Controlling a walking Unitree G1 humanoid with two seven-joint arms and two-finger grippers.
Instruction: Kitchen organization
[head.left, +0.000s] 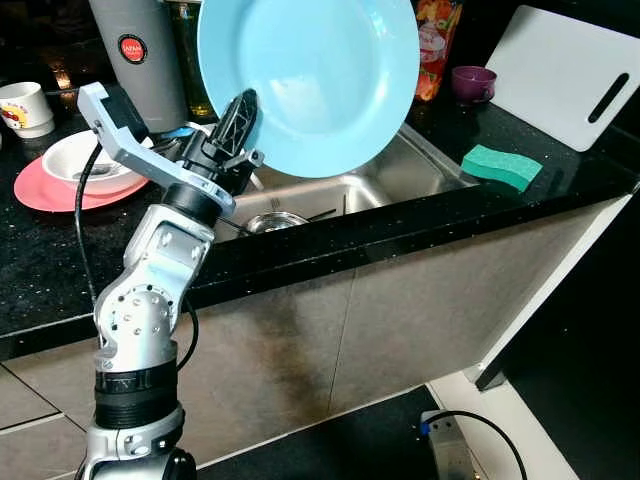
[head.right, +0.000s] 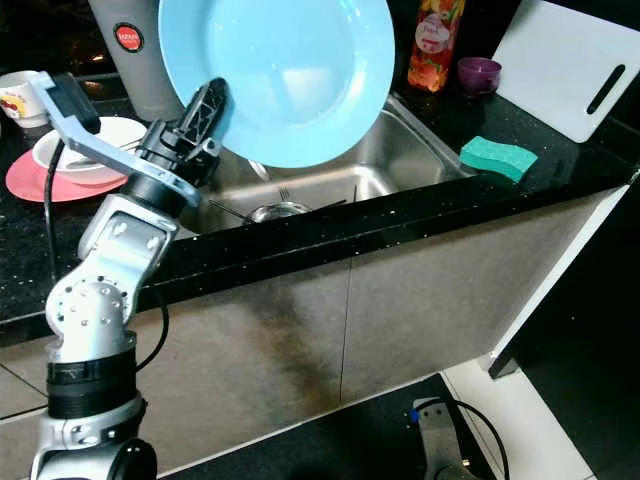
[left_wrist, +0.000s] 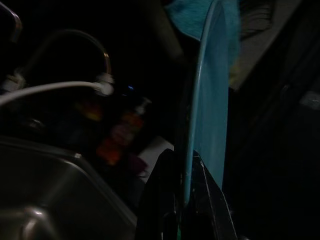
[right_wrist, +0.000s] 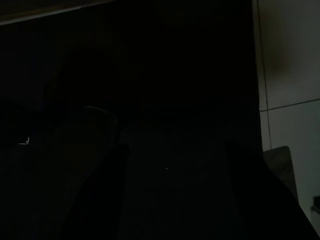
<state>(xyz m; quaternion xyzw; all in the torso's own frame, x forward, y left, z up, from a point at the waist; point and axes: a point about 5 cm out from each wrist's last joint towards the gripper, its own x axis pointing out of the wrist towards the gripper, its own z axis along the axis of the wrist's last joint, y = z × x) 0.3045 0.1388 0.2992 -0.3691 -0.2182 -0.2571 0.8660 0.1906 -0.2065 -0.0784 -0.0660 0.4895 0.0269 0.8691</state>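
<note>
The left gripper (head.left: 240, 125), fingers clenched on the plate (head.left: 310, 75) at its seven o'clock rim, held it above the sink (head.left: 330, 195), apparently awaiting stowing.

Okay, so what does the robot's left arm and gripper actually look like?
The left arm is silver metal with rounded, bolted joints and a ribbed black collar lower down. A thin black cable loops beside it. The left gripper has two long black latticed fingers.
</note>
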